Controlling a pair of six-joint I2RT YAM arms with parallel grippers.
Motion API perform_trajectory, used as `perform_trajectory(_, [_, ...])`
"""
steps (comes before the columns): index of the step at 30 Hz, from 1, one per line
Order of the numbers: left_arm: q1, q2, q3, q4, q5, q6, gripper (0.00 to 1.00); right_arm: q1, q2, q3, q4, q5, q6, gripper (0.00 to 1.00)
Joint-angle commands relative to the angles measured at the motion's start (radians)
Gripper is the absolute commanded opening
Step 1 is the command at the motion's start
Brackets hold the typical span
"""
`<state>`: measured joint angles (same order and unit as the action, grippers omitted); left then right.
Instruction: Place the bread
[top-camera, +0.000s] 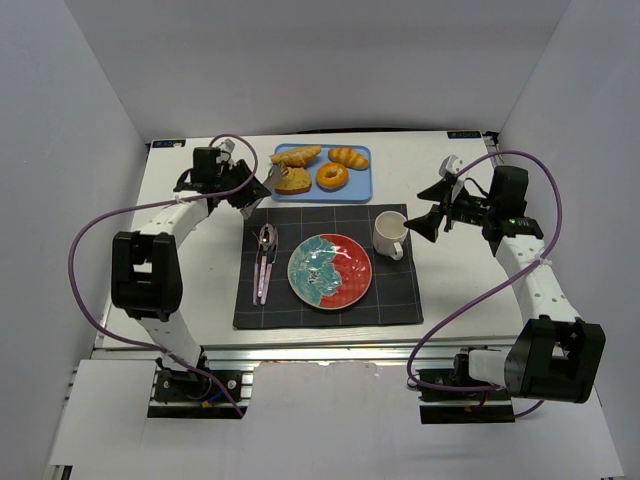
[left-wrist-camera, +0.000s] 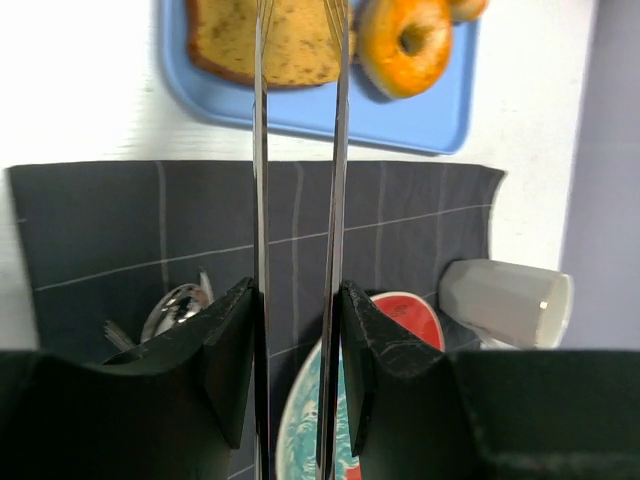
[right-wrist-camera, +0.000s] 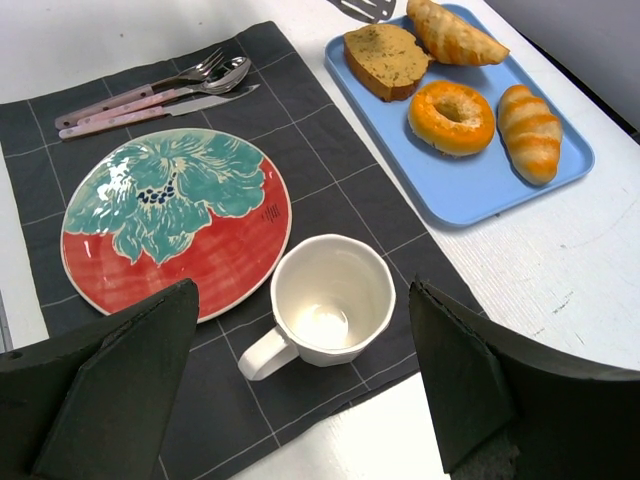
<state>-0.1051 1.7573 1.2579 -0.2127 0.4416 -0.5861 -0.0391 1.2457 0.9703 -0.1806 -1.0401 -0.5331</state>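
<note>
The thick bread slice (top-camera: 293, 181) (left-wrist-camera: 225, 40) (right-wrist-camera: 386, 58) and the glossy ring doughnut (top-camera: 332, 177) (left-wrist-camera: 405, 45) (right-wrist-camera: 452, 116) lie on a blue tray (top-camera: 358, 190) (left-wrist-camera: 400, 120) (right-wrist-camera: 480, 185). My left gripper (top-camera: 252, 190) (left-wrist-camera: 297, 300) is shut on metal tongs (left-wrist-camera: 262, 150) (right-wrist-camera: 360, 8). The tong blades stand slightly apart and reach the slice's edge. I cannot tell whether they touch it. My right gripper (top-camera: 428, 207) (right-wrist-camera: 303, 290) is open and empty above a white mug (top-camera: 389, 233) (right-wrist-camera: 330, 295).
A red and teal flowered plate (top-camera: 330, 270) (right-wrist-camera: 175, 225) (left-wrist-camera: 410, 310) sits on a dark placemat (top-camera: 390, 300), with cutlery (top-camera: 265, 260) (right-wrist-camera: 150, 95) to its left. Two golden rolls (top-camera: 296, 156) (top-camera: 349, 157) lie at the tray's far side. Grey walls surround the table.
</note>
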Motion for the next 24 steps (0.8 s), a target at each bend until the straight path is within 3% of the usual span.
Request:
perform_trajectory(1, [-0.004,0.008,0.092,-0.109,-0.056,0.090,0.47,-0.007,-0.006,0.002,0.033,-0.026,0.005,0.89])
perform_trajectory(6, [-0.004,0.045,0.159,-0.224,-0.122,0.199,0.47,-0.007,-0.003,0.001,0.038,-0.026,0.010,0.89])
perform_trajectory(24, [-0.004,0.096,0.172,-0.220,-0.089,0.230,0.47,-0.012,0.000,-0.004,0.041,-0.023,0.015,0.89])
